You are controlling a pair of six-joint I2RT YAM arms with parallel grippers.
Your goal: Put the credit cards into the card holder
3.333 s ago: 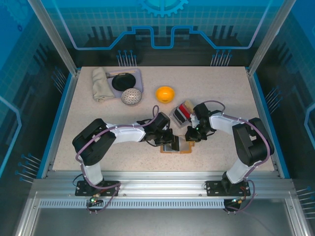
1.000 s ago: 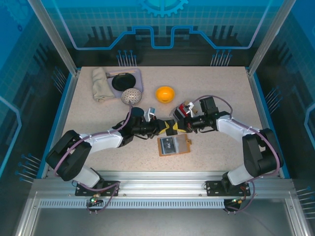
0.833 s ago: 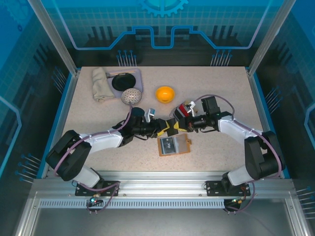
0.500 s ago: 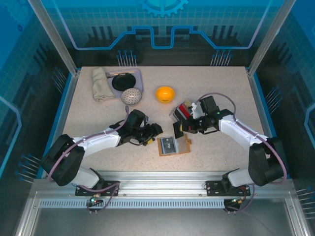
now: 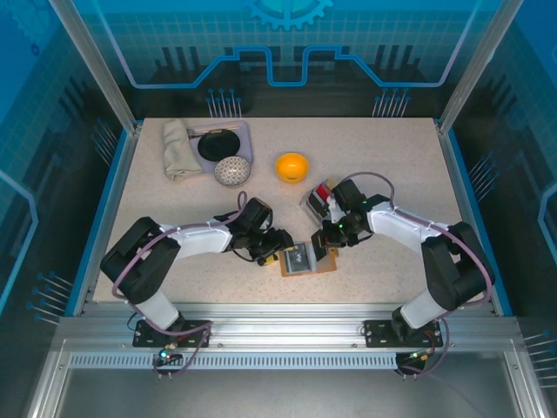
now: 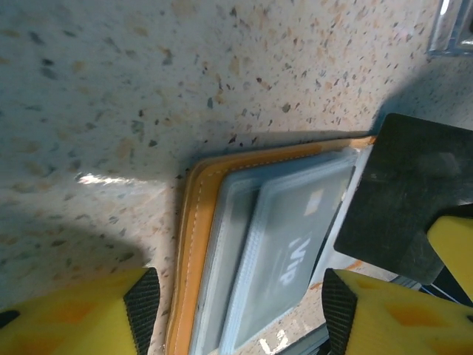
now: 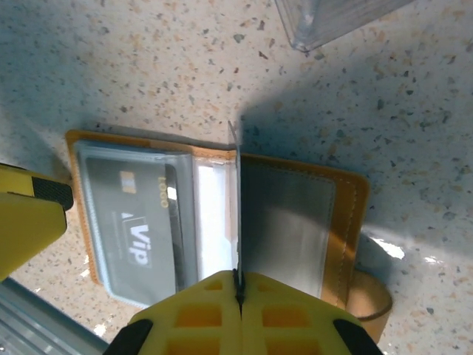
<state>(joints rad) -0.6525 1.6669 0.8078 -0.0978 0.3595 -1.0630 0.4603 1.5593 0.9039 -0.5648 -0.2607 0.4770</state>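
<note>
My left gripper (image 5: pixel 275 254) is hanging, fingers apart, at the open card holder's (image 5: pixel 306 258) left edge, my right gripper (image 5: pixel 329 233) crowding its far side near the grey tray (image 5: pixel 318 200); left wrist: a dark card (image 6: pixel 406 188) is standing over the pockets; right wrist: I am clamping that card edge-on above the fold.

"Vip" reads on the grey card (image 7: pixel 133 222) tucked in the holder (image 7: pixel 295 222), with a small "LOGO" above it, just left of the right gripper (image 7: pixel 238 292). The same "Vip" sits between the fingers of the left gripper (image 6: pixel 240 307).
</note>
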